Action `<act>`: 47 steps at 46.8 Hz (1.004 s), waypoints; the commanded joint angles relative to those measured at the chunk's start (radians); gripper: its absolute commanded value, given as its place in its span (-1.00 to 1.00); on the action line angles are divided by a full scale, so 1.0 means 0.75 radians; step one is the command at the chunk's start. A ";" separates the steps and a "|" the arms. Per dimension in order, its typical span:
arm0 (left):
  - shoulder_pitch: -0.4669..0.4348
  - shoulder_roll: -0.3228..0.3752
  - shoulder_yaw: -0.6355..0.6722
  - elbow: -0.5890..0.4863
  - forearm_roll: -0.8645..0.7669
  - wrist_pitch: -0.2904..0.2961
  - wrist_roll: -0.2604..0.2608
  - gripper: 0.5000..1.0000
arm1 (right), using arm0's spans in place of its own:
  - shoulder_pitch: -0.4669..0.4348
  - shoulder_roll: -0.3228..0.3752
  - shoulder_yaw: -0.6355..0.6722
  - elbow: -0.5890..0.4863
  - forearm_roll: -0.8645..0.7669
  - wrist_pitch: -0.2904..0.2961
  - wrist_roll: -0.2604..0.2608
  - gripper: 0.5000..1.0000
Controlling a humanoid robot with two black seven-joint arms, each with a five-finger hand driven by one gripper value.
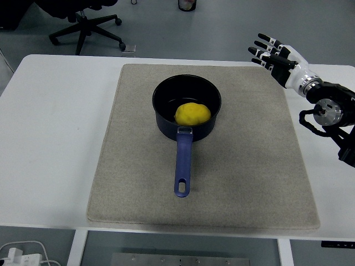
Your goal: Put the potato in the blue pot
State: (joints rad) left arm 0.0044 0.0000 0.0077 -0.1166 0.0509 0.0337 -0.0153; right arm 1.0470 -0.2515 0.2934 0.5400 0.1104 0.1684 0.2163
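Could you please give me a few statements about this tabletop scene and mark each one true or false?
1. The potato lies inside the blue pot. True.
2. The right hand is grasping the pot's handle. False: it is held open over the mat's far right corner, well clear of the pot, holding nothing.
3. The pot stands on the grey mat. True.
4. The pot's handle points toward the far edge of the table. False: it points toward the near edge.
5. The left hand rests on the mat beside the pot. False: no left hand is in view.
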 commanded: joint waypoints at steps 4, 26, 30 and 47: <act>0.000 0.000 0.000 0.000 0.000 0.000 0.000 0.99 | -0.013 -0.008 0.001 0.000 0.149 0.007 0.000 0.57; 0.000 0.000 0.000 0.000 0.000 0.000 0.000 0.99 | -0.048 -0.012 -0.001 -0.002 0.196 0.007 0.004 0.72; 0.000 0.000 0.000 0.000 0.000 0.000 0.000 0.99 | -0.050 -0.019 0.001 -0.002 0.196 0.009 0.010 0.72; 0.000 0.000 0.000 0.000 0.000 0.000 0.000 0.99 | -0.052 -0.008 0.095 -0.002 0.194 0.005 0.016 0.72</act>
State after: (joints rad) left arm 0.0046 0.0000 0.0077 -0.1166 0.0505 0.0337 -0.0154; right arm 1.0085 -0.2658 0.3418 0.5370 0.2592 0.1719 0.2302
